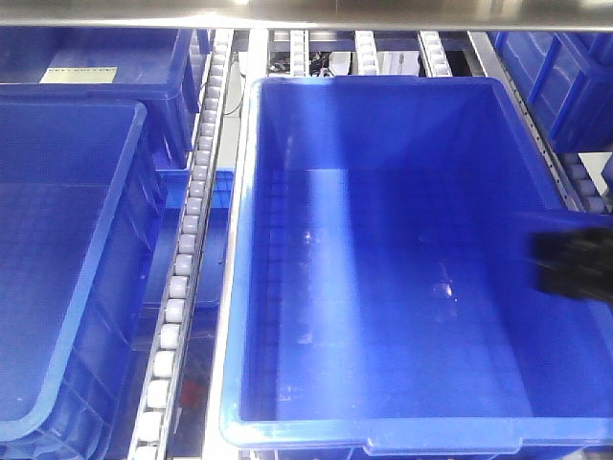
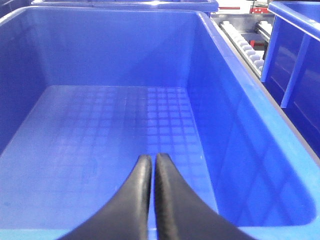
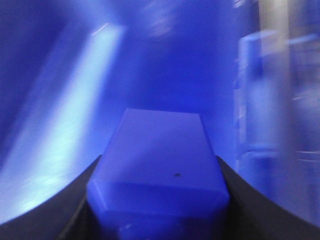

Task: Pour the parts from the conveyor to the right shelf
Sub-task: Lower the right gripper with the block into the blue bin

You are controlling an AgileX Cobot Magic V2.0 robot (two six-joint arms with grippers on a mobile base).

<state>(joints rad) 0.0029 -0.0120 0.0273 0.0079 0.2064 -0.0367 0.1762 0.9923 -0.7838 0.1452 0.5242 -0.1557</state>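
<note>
Closest of all, in the right wrist view, a small blue box (image 3: 159, 165) is seen clamped between the two dark fingers (image 3: 60, 210) of the right gripper (image 3: 159, 200), whose jaws are spread just to the box's width; the surroundings are blurred blue, and whether parts lie inside the box cannot be told. In the left wrist view, the left gripper (image 2: 151, 162) is shown with its black fingertips (image 2: 142, 172) pressed almost together and nothing between them, poised over the gridded floor of a large blue bin (image 2: 235, 135).

Further out, in the front view, a big blue tote (image 1: 239, 287) is seen filling the centre, its floor bare and streaked with reflected light. At 3 o'clock a dark, blurred shape, taken to be the right arm (image 1: 575, 259), is seen over the tote's right rim. At 9 o'clock a second blue bin (image 1: 105, 240) is set, separated from the tote by a white roller track (image 1: 187, 259) running towards 12 o'clock. Beyond, at 12 o'clock, more roller rails (image 1: 364, 48) and further blue crates (image 1: 556, 67) are visible beneath a metal shelf edge (image 1: 306, 14).
</note>
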